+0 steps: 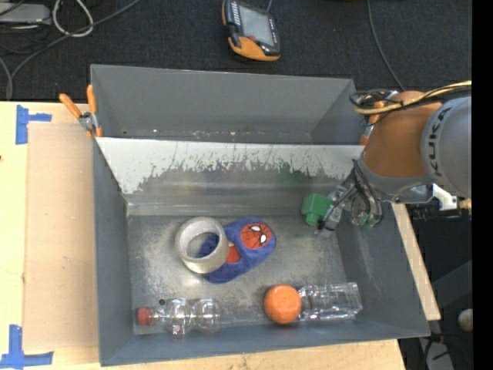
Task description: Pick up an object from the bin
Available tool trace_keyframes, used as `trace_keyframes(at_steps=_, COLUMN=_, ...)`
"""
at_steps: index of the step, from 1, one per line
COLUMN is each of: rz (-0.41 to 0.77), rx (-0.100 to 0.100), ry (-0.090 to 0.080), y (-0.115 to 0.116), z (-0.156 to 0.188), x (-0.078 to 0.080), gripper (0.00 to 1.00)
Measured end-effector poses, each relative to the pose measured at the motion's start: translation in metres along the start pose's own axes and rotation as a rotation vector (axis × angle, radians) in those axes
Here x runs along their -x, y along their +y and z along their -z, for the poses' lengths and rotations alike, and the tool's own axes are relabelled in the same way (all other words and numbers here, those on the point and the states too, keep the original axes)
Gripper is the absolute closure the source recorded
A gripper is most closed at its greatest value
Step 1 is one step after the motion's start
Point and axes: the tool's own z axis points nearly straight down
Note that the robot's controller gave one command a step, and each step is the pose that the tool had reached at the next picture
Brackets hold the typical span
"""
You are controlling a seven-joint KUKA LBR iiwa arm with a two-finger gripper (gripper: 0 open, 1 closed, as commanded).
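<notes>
Green blocky thing [313,208] sits on the right side of the bin [231,114], up against the sloping right wall about midway between near and far. The gripper [331,216] is right at its right edge, seemingly touching it; whether the jaws are apart or clamped on it cannot be told. Well to the left lie a roll of tape [199,244] and a blue Spider-Man slipper [250,247], touching. Nearer, an orange ball [283,304] rests against a clear plastic bottle [333,301]. A second clear bottle with a red cap [176,314] lies in the near left corner.
</notes>
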Motion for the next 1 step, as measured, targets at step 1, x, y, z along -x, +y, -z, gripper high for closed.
trace_keyframes(at_steps=1, rz=0.001, rx=0.003, ry=-0.011, y=0.0007, z=0.0286, x=0.0034, gripper=1.0)
